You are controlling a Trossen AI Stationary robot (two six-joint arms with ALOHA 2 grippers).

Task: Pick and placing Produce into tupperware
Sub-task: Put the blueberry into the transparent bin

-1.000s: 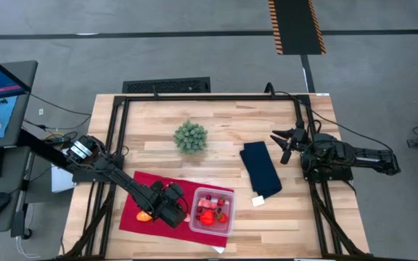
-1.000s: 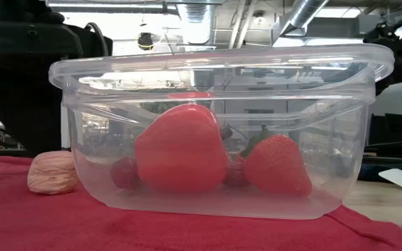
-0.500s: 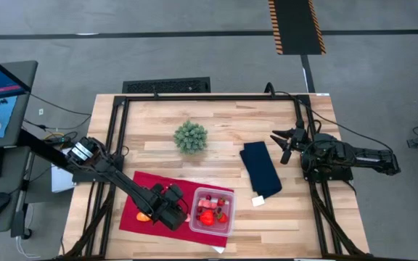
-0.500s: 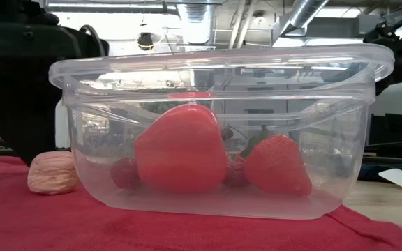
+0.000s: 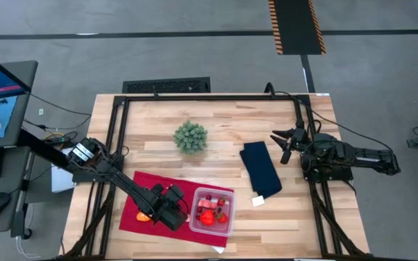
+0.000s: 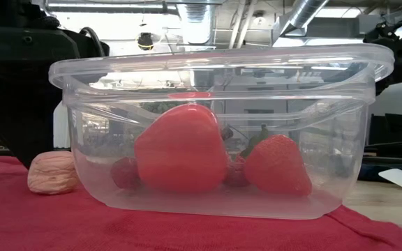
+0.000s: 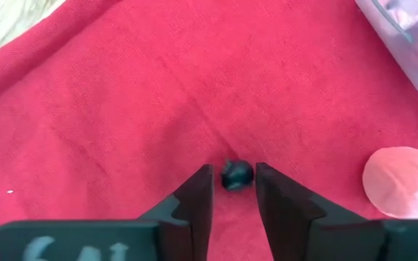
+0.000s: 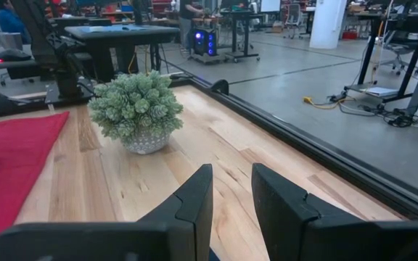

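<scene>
On red cloth, left pincer straddling small dark berry

Even bright overhead light w/ soft shadows; glare on tupperware.

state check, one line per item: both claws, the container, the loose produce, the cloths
Left claw: low over flat red cloth, fingers around small dark berry.
Right claw: idle, empty, above dark blue folded cloth.
Clear square plastic container: lidless, holds red fruit.
Peach oval piece: loose beside container.
</scene>
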